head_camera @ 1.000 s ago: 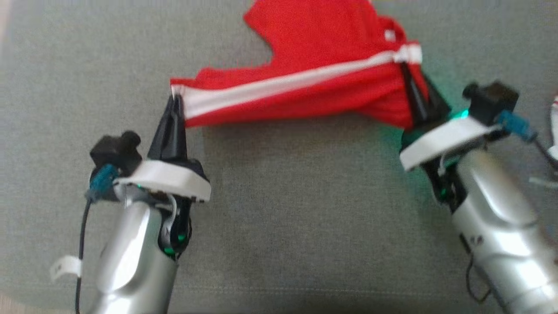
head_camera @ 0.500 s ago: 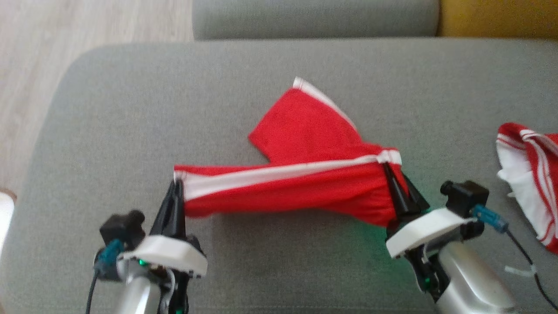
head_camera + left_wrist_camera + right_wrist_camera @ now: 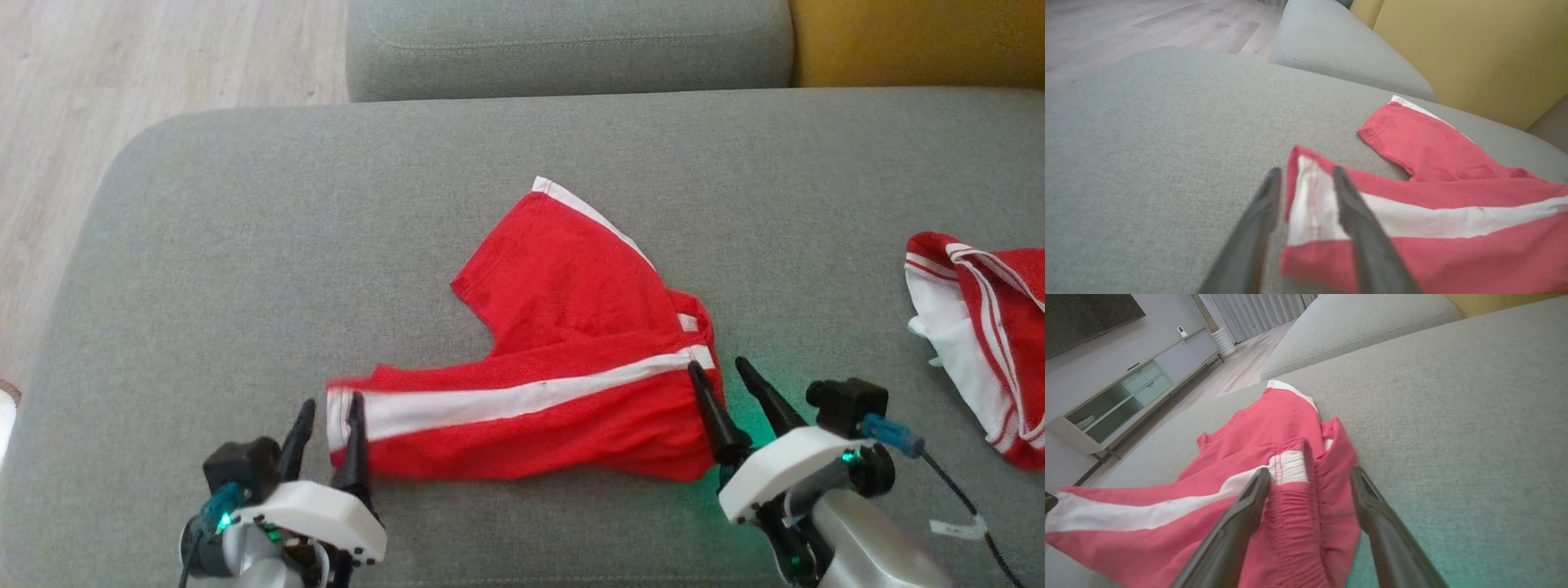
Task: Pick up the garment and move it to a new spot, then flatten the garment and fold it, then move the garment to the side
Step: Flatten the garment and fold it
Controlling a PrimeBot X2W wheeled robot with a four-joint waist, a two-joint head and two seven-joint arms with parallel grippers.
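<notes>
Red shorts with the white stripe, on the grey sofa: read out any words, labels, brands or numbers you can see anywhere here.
No text can be read.
Red shorts with a white side stripe: no print or logo shows.
Small white cable tag, lower right of the head view: too small to read.

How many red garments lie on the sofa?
2: red shorts spread in the middle of the cushion, and a red-and-white garment crumpled at its right edge, partly out of frame.
</notes>
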